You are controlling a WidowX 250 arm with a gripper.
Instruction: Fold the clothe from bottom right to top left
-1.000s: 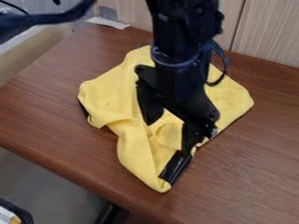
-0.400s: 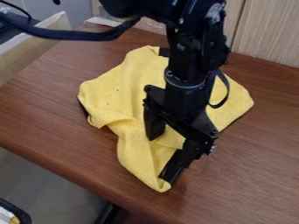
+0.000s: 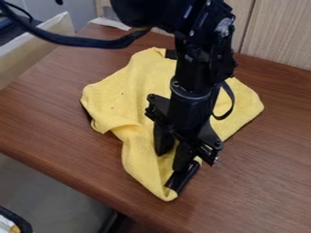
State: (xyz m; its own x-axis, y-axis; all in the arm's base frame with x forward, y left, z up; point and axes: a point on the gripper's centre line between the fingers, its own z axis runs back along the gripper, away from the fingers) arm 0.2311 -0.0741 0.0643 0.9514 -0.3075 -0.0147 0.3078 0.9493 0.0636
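Yellow cloth: soft, matte yellow fabric cloth (image 3: 115,102), spread under and around the black two-finger gripper (image 3: 169,161), on the tabletop.
Cloth shape: broad part above and to both sides of the tool in view; narrow, folded tongue running down to a corner just below the fingertips. Creases left of the fingers; small dark specks on the upper left part.
Black strip: glossy black strip (image 3: 183,178) at the tongue's right edge, just below the gripper; cannot tell if part of the cloth.
Gripper: pointing down, fingers moderately apart, yellow fabric visible between them. Cannot tell if either tip has hold of fabric.
Table: brown wood-grain tabletop (image 3: 261,159), below the tool and out to all sides.
Black-rimmed container: far lower left of the tool, rim (image 3: 22,222) cut by the view's edge; white and orange contents, unidentifiable.
Backdrop: pale wood-grain panel (image 3: 279,36), beyond the tool, upper right.
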